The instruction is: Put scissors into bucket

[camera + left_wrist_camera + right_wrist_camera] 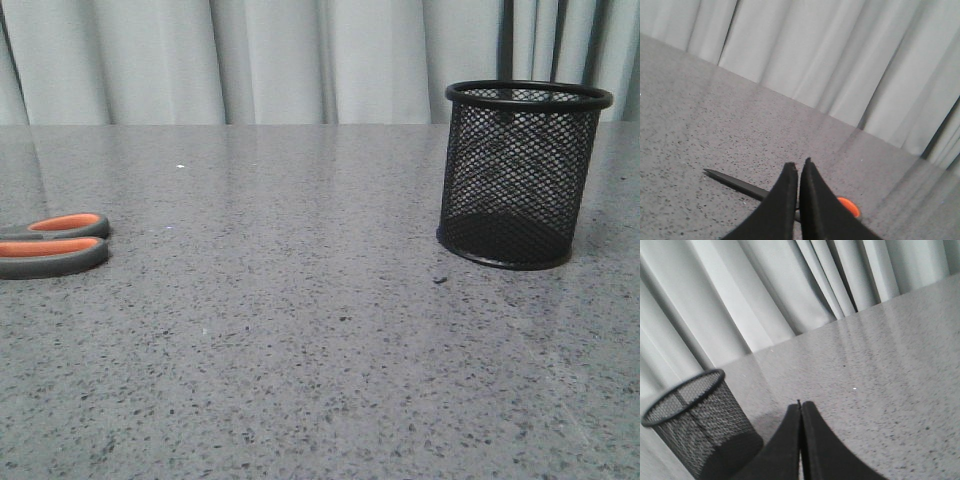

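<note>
The scissors (55,243) lie flat on the grey table at the far left of the front view; only their dark grey handles lined orange show there, the blades cut off by the frame edge. In the left wrist view the scissors (735,183) lie on the table under and beyond my left gripper (798,167), which is shut and empty above them. The bucket (520,175), a black wire-mesh cup, stands upright at the right. In the right wrist view the bucket (695,425) stands beside my right gripper (800,405), which is shut and empty. Neither gripper shows in the front view.
The grey speckled table (300,330) runs back to pale curtains (250,60). A small dark speck (439,280) lies in front of the bucket.
</note>
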Robot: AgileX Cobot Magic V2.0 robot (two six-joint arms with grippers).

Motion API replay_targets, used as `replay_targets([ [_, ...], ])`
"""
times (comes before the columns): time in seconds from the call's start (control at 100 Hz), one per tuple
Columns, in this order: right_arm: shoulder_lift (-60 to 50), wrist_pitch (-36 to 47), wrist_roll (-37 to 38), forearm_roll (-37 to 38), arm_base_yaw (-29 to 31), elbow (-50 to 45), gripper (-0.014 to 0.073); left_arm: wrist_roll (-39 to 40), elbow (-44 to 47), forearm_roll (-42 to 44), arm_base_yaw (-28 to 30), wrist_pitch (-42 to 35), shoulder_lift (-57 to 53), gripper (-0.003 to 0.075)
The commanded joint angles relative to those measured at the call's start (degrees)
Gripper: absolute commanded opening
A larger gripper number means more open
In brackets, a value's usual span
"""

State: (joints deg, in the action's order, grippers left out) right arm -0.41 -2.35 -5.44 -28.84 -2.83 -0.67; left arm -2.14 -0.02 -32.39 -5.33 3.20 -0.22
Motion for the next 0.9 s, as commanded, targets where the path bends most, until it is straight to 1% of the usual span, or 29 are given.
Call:
replay_targets([
  [0.0,-1.20,3.97,-0.31,-4.92,0.46,0.01,-0.0069,0.12,-0.02,-6.73,0.14,-4.43,-1.46,-0.0021],
  [0.09,-1.09,1.03,-0.31,-5.06,0.46,2.63,-0.0067,0.12,-2.32,-8.40,0.14,-3.20,-1.46,-0.0021],
  [0.18,-0.08,-2.55,-0.31,-4.96,0.46,6.19,-0.0067,0.12,-6.22,-7.69,0.14,0.45,-1.23,-0.0021],
  [0.25,1.91,-5.47,-0.31,-3.57,0.46,9.31,-0.0067,0.12,-9.87,-5.68,0.14,3.41,-0.04,-0.0021],
  [0.3,4.00,-8.43,-0.31,-1.50,0.46,11.91,-0.0067,0.12,-12.79,-2.68,0.14,5.94,1.32,-0.0021],
  [0.44,13.07,-18.26,-0.31,4.06,0.46,20.53,-0.0067,0.12,-23.02,7.19,0.14,17.54,8.34,-0.0021],
  [0.54,20.64,-25.05,-0.31,6.89,0.46,27.04,-0.0067,-0.04,-30.97,13.24,0.14,28.14,14.97,-0.0021],
  [0.6,25.25,-29.63,-0.31,7.83,0.46,31.27,-0.0067,-0.31,-36.02,15.45,0.14,33.82,19.10,-0.0021],
  [0.7,30.94,-34.77,-0.87,8.07,0.46,36.60,-0.0068,-4.72,-42.48,16.32,0.14,42.54,24.57,-0.0020],
  [0.77,33.64,-36.51,-1.16,8.07,0.46,39.09,-0.0069,-5.72,-45.84,16.32,0.14,46.22,27.59,-0.0020],
  [0.89,35.93,-36.86,-1.38,8.07,0.46,40.80,-0.0069,-5.72,-48.57,16.32,0.14,47.94,30.72,-0.0020],
])
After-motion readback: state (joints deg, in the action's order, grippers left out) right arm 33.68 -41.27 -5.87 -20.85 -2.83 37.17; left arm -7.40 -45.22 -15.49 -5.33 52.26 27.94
